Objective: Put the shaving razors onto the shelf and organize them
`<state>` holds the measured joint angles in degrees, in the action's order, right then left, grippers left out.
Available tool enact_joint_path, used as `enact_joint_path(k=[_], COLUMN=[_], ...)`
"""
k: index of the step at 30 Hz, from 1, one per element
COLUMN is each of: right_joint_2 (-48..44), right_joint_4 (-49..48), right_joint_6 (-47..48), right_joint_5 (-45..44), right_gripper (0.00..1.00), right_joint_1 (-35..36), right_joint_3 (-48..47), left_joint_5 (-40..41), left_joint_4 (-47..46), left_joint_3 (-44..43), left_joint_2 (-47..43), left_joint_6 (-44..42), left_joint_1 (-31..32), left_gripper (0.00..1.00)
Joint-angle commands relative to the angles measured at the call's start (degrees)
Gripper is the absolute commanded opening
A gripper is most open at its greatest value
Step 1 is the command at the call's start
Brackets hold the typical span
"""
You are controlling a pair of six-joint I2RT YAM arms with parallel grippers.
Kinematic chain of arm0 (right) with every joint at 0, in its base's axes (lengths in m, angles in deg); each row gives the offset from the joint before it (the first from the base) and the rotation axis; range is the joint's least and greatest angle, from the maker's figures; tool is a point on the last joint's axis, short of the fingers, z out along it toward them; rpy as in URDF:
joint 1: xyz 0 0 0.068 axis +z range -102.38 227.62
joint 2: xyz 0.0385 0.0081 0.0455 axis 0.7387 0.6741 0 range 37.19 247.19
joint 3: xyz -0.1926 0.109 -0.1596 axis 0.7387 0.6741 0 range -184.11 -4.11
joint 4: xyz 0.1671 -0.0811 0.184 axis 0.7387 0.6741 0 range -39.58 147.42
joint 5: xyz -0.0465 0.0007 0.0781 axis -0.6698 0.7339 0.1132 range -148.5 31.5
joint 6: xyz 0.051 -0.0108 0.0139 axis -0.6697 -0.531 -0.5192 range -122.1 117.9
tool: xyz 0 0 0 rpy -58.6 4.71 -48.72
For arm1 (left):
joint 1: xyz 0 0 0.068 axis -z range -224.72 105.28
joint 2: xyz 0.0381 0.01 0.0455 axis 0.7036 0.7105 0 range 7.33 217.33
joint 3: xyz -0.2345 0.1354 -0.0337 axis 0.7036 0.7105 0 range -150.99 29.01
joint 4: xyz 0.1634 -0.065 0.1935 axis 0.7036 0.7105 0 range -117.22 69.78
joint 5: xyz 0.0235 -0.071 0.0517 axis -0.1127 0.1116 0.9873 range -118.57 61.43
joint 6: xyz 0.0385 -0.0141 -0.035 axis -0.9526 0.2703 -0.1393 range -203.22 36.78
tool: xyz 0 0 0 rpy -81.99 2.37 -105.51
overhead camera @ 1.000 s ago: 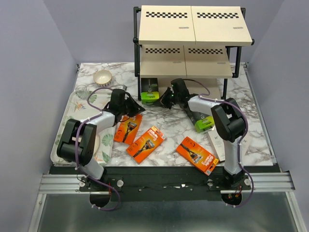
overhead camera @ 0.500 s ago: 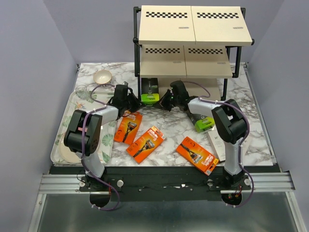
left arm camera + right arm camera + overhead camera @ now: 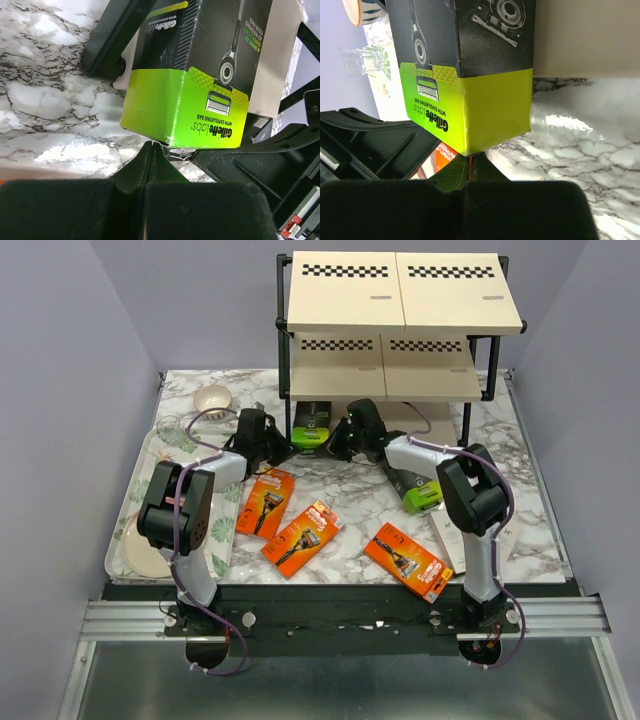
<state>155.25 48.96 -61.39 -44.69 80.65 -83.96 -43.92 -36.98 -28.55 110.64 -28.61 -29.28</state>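
Marble bench (image 3: 350,502) is carrying both arms; left tool (image 3: 151,154) and right tool (image 3: 470,165), both pinched shut, are touching the lime-green end of a black razor pack (image 3: 311,427) lying upper centre, at the shelf's (image 3: 400,302) lowest level.

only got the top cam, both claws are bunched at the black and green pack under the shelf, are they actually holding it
observer: no. left wrist view shows the left claw shut, tips together just under the pack's green end, nothing between them.
operator: and the right one
observer: same, right claw shut, tips right at the green end's lower corner.
operator: is the pack fully on the shelf
observer: seemingly not, its green end sticks out past the beige shelf board over the marble table.
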Motion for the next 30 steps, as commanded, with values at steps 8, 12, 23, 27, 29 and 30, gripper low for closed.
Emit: enact_joint_path(k=[8, 12, 23, 27, 29, 30], right_joint_2=[5.2, 6.8, 7.9, -1.9, -6.4, -8.4], right_joint_4=[0.6, -0.3, -1.3, -0.6, 1.3, 4.6], right_joint_6=[9.5, 10.8, 15.4, 20.0, 22.7, 23.5], right_joint_5=[-4.7, -6.0, -6.1, -3.4, -2.7, -2.5], right_gripper=[0.02, 0.02, 0.37, 0.55, 0.62, 0.63], right_joint_1=[-1.2, -1.3, -1.4, -1.4, -1.4, -1.4], right_joint_3=[-6.8, -9.0, -11.5, -4.1, -0.5, 3.3], left_joint_5=[0.9, 0.9, 0.5, -1.5, -2.7, -3.1], left_joint_4=[1.1, 2.9, 3.2, 2.6, 3.0, 3.3], left_joint_3=[2.0, 3.5, 8.4, 9.4, 9.7, 9.9], left_joint_2=[-3.5, -5.8, -10.8, -12.8, -14.1, -14.6], left_joint_6=[1.6, 1.8, -0.2, -2.0, -3.5, -4.2], left_joint_1=[-0.3, -0.8, -1.0, -0.9, -0.7, -0.5], left_gripper=[0.18, 0.26, 0.35, 0.52, 0.61, 0.64])
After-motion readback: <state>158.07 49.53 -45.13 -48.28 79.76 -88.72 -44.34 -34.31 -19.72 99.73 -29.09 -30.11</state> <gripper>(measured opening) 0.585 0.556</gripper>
